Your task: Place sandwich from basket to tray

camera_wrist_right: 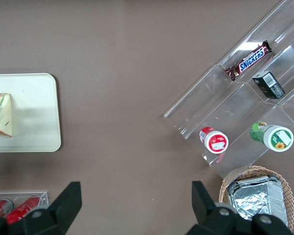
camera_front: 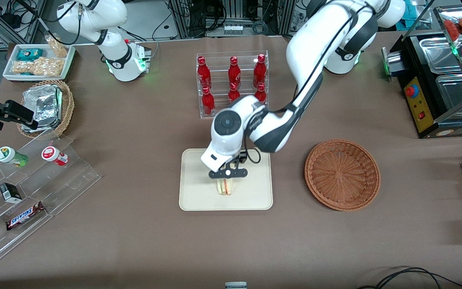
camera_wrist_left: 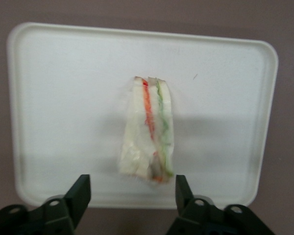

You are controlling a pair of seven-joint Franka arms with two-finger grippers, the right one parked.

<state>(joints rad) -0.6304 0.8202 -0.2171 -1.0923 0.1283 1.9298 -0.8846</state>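
Note:
The sandwich point(camera_front: 225, 187), a wrapped wedge of white bread with orange-red and green filling, lies on the cream-beige tray point(camera_front: 194, 200). It also shows in the left wrist view point(camera_wrist_left: 148, 129), on the tray point(camera_wrist_left: 63, 88), and in the right wrist view point(camera_wrist_right: 1, 115). My left gripper point(camera_front: 227, 176) hangs just above the sandwich, open and empty; in the wrist view the gripper point(camera_wrist_left: 132, 192) has its fingers apart with the sandwich's end between and below them. The reddish-brown wicker basket point(camera_front: 342, 174) stands empty on the table toward the working arm's end.
A clear rack of red bottles point(camera_front: 232, 82) stands farther from the front camera than the tray. Toward the parked arm's end are a stepped acrylic stand point(camera_front: 26, 192) with snacks, a tan basket of foil packs point(camera_front: 48, 106) and a white snack tray point(camera_front: 38, 62). A black appliance point(camera_front: 435, 88) is at the working arm's end.

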